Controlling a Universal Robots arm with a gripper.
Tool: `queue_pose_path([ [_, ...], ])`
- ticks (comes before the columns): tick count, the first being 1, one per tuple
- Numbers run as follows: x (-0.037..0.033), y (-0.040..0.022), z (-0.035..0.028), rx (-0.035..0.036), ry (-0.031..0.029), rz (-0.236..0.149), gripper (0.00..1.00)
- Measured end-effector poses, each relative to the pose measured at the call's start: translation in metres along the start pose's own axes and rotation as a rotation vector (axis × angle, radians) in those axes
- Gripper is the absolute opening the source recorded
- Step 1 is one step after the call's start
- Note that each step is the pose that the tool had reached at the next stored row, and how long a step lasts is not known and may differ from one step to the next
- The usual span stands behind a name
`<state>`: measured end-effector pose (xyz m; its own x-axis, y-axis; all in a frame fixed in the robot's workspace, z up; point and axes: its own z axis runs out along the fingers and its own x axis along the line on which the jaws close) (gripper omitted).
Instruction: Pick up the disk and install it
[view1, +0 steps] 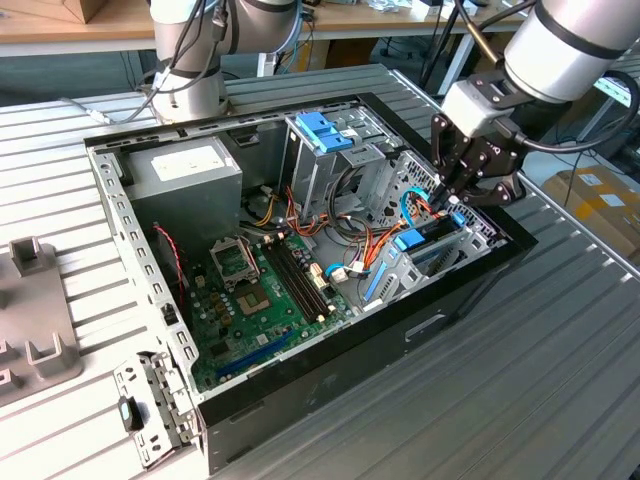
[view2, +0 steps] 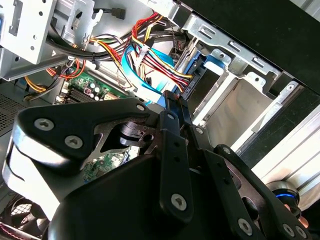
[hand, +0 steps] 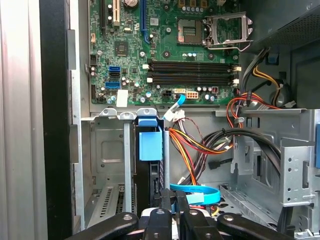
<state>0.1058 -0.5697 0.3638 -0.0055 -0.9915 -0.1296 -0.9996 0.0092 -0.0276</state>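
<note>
Crowding the pincer (view1: 452, 198): orange wires (view1: 425, 207) (blue cable (hand: 196, 192) beside), disk (hand: 150, 150) slotted upright.

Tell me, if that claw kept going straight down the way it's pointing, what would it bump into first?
Probably the disk in its blue carrier, standing on edge in the bay of the computer case right beneath the gripper. Depth is hard to judge; the blue cables lie close beside.
</note>
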Motion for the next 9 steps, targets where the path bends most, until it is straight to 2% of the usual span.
queue_pose_path([
  [9,0.0027,0.0005,0.0015,0.0001,0.0000,0.000,0.16],
])
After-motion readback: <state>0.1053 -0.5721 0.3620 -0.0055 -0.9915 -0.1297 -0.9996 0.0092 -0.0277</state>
